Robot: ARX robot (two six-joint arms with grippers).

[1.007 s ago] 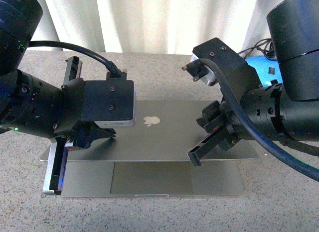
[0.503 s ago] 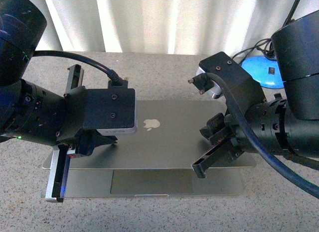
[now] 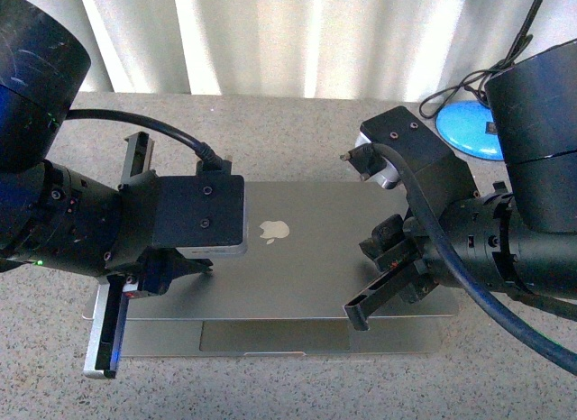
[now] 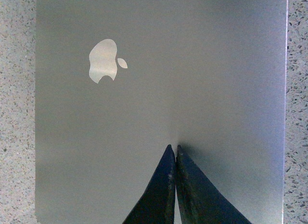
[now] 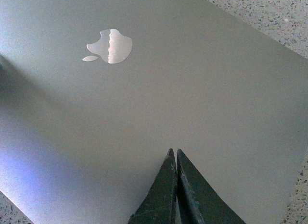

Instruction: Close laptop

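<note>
Brushed grey metal, smooth and flat, forms the lid (image 5: 202, 89) of the laptop (image 3: 315, 262), which lies on the speckled worktop (image 3: 297, 132) directly under both hands. We see the left hand (image 4: 172, 149) and the right hand (image 5: 173, 153) closed and empty, their pointed black fingers (image 4: 195, 200) pressed together, tips at the lid. The shiny apple logo (image 4: 103, 60) lies beyond the tips.

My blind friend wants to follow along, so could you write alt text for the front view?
A grey laptop lies on a speckled table, its lid lowered almost flat with only the front strip of the trackpad uncovered. Reaching in from either side, the black left pincer and right pincer, both shut, point their tips down onto the lid.
</note>
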